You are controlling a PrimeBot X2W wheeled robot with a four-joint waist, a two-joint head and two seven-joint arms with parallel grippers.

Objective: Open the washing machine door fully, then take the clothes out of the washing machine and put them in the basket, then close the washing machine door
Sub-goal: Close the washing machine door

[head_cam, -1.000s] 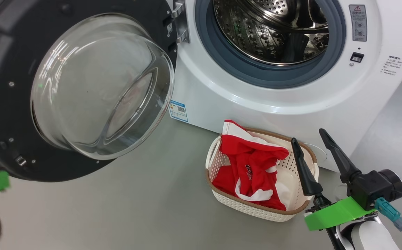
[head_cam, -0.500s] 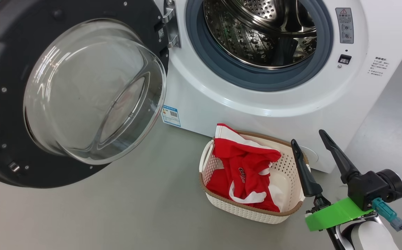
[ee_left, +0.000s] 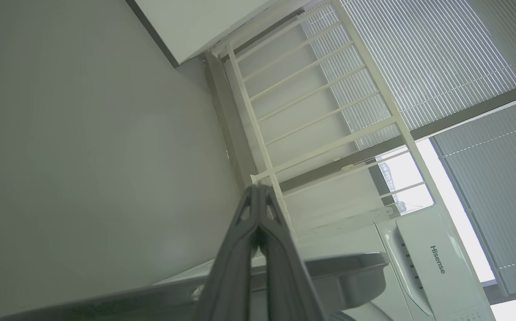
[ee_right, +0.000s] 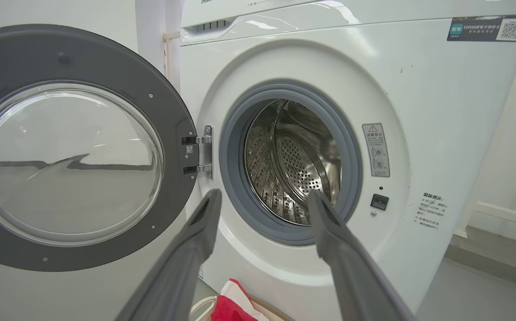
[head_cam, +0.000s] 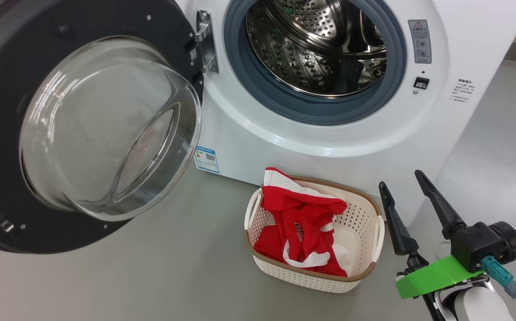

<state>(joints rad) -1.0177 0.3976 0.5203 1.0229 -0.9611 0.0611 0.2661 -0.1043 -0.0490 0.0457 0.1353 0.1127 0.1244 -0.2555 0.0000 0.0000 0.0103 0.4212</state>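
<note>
The robot's body has shifted and turned right since a second ago, so more of the drum shows; the things themselves did not move. The red clothes lie in the basket, set just in front of the washing machine so the trip is short. The drum looks empty and the door hangs wide open, so I think shutting it comes next. The right gripper is spread wide, empty, beside the basket. The left gripper is pinched tight on nothing
</note>
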